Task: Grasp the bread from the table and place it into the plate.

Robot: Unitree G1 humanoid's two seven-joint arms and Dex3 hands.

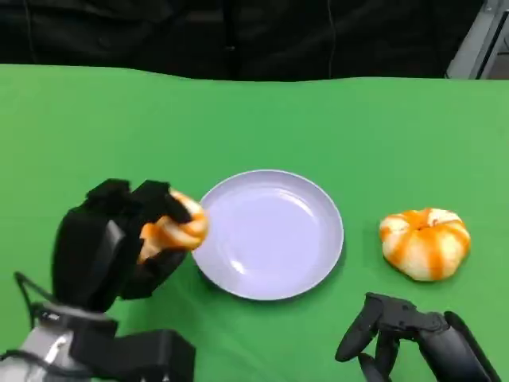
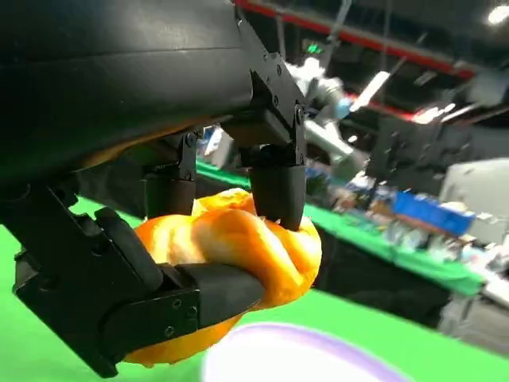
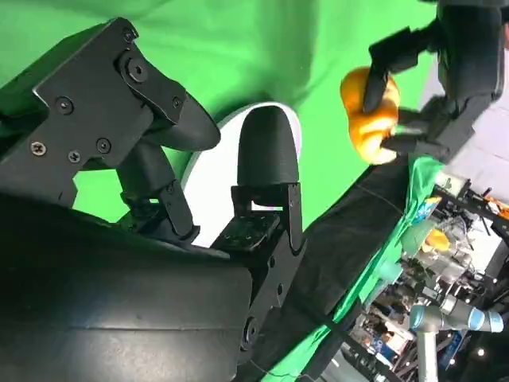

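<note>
My left hand (image 1: 119,239) grips an orange-and-white swirled bread (image 1: 176,229), raised just off the left rim of the plate (image 1: 270,235). In the left wrist view the bread (image 2: 238,255) is clamped between black fingers (image 2: 274,187), with the plate's pale rim (image 2: 294,350) below. The plate is round, pale lilac and has nothing on it. My right hand (image 1: 406,338) hangs low at the front right, fingers apart, holding nothing. The right wrist view shows its fingers (image 3: 266,155), the plate (image 3: 215,191) and, beyond them, the left hand (image 3: 445,72) with the bread (image 3: 370,111).
A second orange-and-white swirled bread (image 1: 425,243) lies on the green tablecloth (image 1: 238,119) to the right of the plate, just beyond my right hand. The table's far edge meets a dark backdrop.
</note>
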